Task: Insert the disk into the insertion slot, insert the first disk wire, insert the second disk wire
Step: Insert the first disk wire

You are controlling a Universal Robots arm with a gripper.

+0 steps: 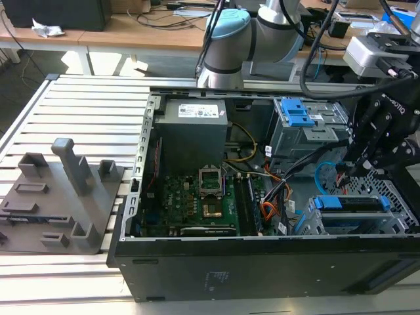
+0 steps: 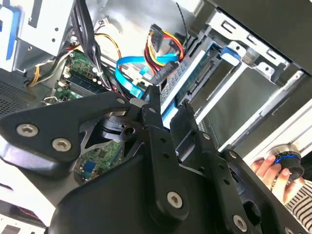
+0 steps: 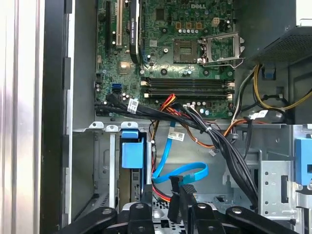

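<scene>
disk (image 1: 348, 203) already sits in the insertion slot (image 1: 357, 228), low at the exterior view's right; pincer (image 2: 168, 100) only half closed, looks like it's pinching the blue cable (image 3: 192, 169) by its plug; red-yellow power lead (image 2: 168, 46) and black wire bundle (image 3: 229, 151) crowd close; the plug's mostly hidden behind the fingers

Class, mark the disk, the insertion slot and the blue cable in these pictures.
the disk (image 1: 331, 202): exterior view, blue carrier end.
the insertion slot (image 1: 394, 190): exterior view, perforated metal wall.
the blue cable (image 3: 187, 169): first wrist view, its loop.
</scene>
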